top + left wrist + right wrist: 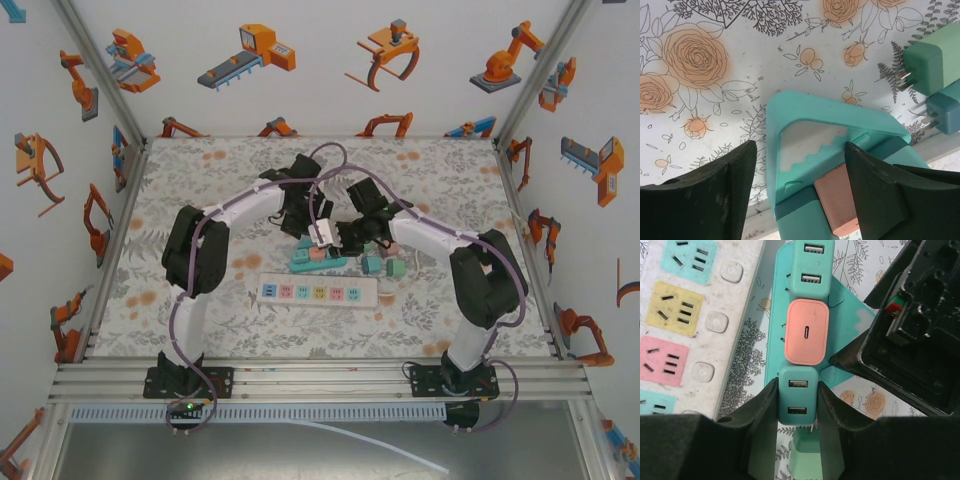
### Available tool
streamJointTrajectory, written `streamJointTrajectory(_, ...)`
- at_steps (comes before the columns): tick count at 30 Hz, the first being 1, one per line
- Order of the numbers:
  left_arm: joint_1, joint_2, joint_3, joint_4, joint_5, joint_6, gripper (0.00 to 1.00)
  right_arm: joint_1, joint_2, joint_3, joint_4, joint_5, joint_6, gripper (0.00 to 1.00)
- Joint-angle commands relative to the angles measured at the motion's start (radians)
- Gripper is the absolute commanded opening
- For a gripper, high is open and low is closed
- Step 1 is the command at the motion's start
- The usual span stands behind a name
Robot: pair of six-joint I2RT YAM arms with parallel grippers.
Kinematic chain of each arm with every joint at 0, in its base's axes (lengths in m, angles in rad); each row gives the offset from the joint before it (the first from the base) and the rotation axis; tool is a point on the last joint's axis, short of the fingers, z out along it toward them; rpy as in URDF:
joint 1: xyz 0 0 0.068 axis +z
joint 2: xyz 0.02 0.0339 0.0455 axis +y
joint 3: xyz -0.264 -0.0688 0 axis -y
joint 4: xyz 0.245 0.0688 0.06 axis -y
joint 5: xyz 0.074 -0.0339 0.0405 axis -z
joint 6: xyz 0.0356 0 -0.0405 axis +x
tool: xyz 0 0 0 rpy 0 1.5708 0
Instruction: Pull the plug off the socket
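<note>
A teal socket strip lies on the floral table and carries three plugs in a row: a teal USB plug, a pink plug and a darker teal USB plug at the near end. My right gripper is shut on that near teal plug, a finger pressed on each side. I cannot tell whether its prongs still sit in the strip. My left gripper straddles the strip's other end and is open: the left finger stands apart from it and the right finger is against the pink plug.
A white power strip with coloured sockets lies just in front of the teal one. Loose plugs lie to the right, two with bare prongs. A mint plug sits under my right fingers.
</note>
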Motion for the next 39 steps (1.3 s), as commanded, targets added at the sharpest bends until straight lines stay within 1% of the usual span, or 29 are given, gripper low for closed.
streamJointTrajectory(1,-0.014,0.119,-0.063,-0.097,-0.138,0.04,0.65,-0.006,-0.021,0.073,0.082,-0.108,0.063,0.12)
streamJointTrajectory(3,-0.015,0.132,-0.06,-0.098,-0.133,0.033,0.65,-0.008,-0.032,0.063,0.103,-0.107,0.079,0.11)
streamJointTrajectory(4,-0.016,0.14,-0.055,-0.101,-0.132,0.032,0.65,-0.002,-0.034,0.062,0.099,-0.073,0.068,0.09)
streamJointTrajectory(6,-0.016,0.15,-0.047,-0.111,-0.133,0.029,0.65,0.014,-0.032,0.066,0.049,-0.002,0.013,0.08)
streamJointTrajectory(7,-0.016,0.149,-0.046,-0.111,-0.137,0.028,0.65,0.016,-0.035,0.067,0.037,0.001,0.014,0.08)
streamJointTrajectory(9,-0.013,0.144,-0.05,-0.109,-0.151,0.029,0.65,0.004,-0.047,0.063,0.048,-0.053,0.063,0.08)
streamJointTrajectory(11,-0.011,0.139,-0.055,-0.103,-0.161,0.027,0.65,-0.008,-0.061,0.046,0.104,-0.115,0.137,0.08)
streamJointTrajectory(12,-0.01,0.139,-0.059,-0.1,-0.162,0.026,0.65,-0.011,-0.068,0.036,0.133,-0.126,0.159,0.08)
streamJointTrajectory(14,-0.005,0.144,-0.057,-0.098,-0.159,0.022,0.65,-0.006,-0.075,0.023,0.141,-0.084,0.144,0.06)
streamJointTrajectory(16,-0.001,0.151,-0.057,-0.097,-0.158,0.018,0.65,-0.001,-0.076,0.026,0.105,-0.027,0.104,0.06)
streamJointTrajectory(18,0.003,0.153,-0.057,-0.097,-0.161,0.015,0.65,-0.008,-0.091,0.022,0.105,-0.053,0.126,0.06)
streamJointTrajectory(20,0.005,0.154,-0.057,-0.095,-0.159,0.014,0.65,-0.027,-0.109,0.009,0.151,-0.127,0.193,0.06)
streamJointTrajectory(22,0.01,0.154,-0.057,-0.095,-0.156,0.012,0.65,-0.028,-0.12,-0.006,0.165,-0.117,0.189,0.06)
streamJointTrajectory(24,0.012,0.152,-0.057,-0.095,-0.159,0.012,0.65,-0.027,-0.13,-0.008,0.137,-0.072,0.146,0.06)
streamJointTrajectory(26,0.014,0.15,-0.057,-0.095,-0.164,0.014,0.65,-0.027,-0.146,-0.019,0.124,-0.057,0.129,0.06)
streamJointTrajectory(31,0.021,0.119,-0.053,-0.089,-0.139,0.01,0.66,-0.029,-0.207,-0.057,0.13,-0.087,0.142,0.07)
streamJointTrajectory(34,0.027,0.054,-0.06,-0.064,-0.102,0.01,0.68,-0.028,-0.271,-0.084,0.172,-0.101,0.247,0.06)
streamJointTrajectory(39,0.057,-0.096,-0.085,0.009,0.016,0.004,0.73,-0.028,-0.423,-0.196,0.354,-0.092,0.625,0.08)
